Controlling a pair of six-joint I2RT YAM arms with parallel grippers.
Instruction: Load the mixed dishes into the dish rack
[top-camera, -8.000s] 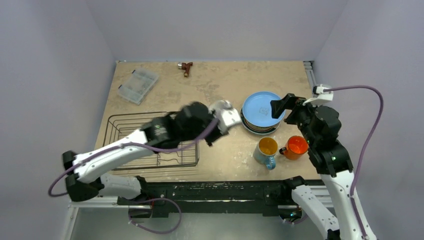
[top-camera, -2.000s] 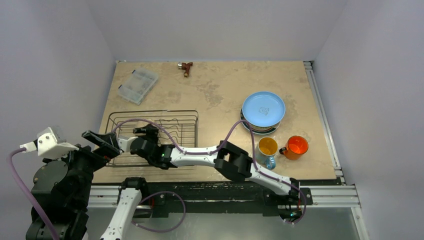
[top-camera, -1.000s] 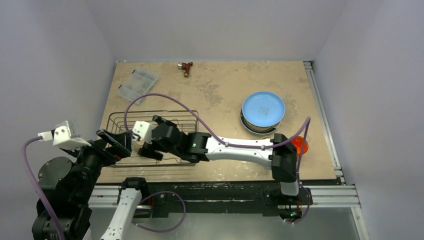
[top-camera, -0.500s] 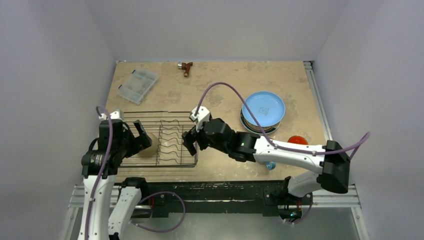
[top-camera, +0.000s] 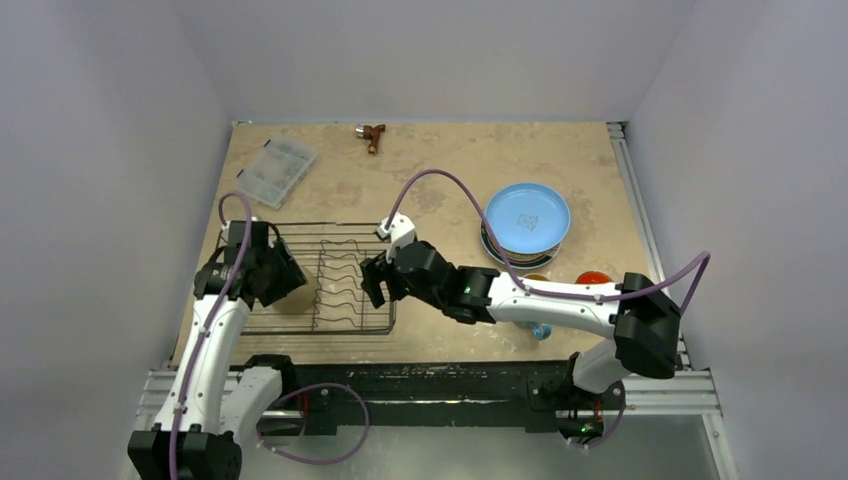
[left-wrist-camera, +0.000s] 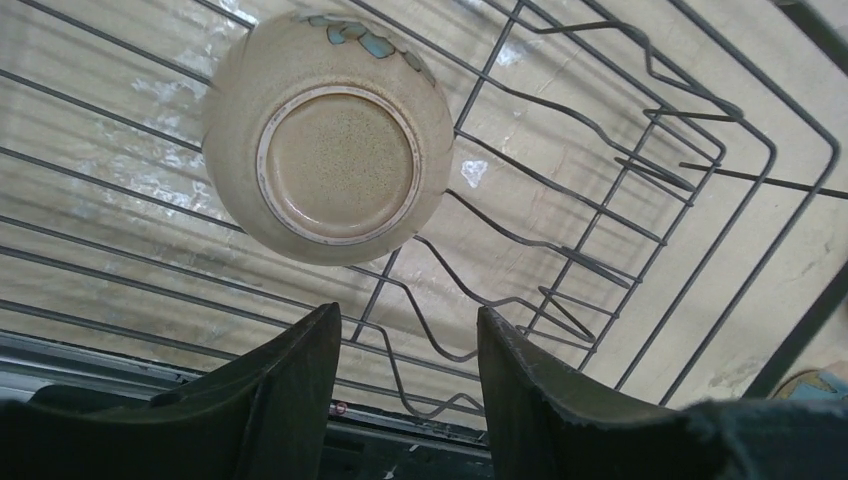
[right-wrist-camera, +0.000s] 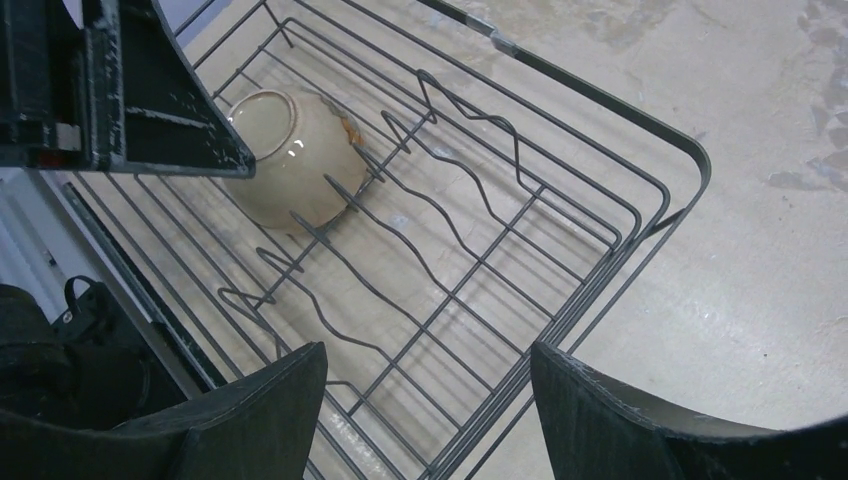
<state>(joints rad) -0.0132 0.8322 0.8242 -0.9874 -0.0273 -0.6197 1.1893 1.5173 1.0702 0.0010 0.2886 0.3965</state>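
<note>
The dish rack (top-camera: 345, 285) sits at the front left of the table. A small beige bowl (top-camera: 294, 299) lies upside down in its left part. It also shows in the left wrist view (left-wrist-camera: 330, 140) and the right wrist view (right-wrist-camera: 295, 160). My left gripper (top-camera: 280, 280) hovers just above the bowl, open and empty (left-wrist-camera: 408, 340). My right gripper (top-camera: 372, 283) is open and empty over the rack's right edge (right-wrist-camera: 428, 370). The light blue plate (top-camera: 527, 217) tops a plate stack. My right arm partly hides the orange mug (top-camera: 593, 278) and the blue mug (top-camera: 540, 330).
A clear plastic compartment box (top-camera: 275, 170) lies at the back left. A small brown tool (top-camera: 372, 135) lies at the far edge. The rack's wavy dividers (right-wrist-camera: 440, 190) stand in its middle. My right arm stretches across the table's front.
The bowl that my left gripper carried 8 s ago now lies in the rack. In the last half second my left gripper has shifted slightly further back, and my right gripper has hardly moved.
</note>
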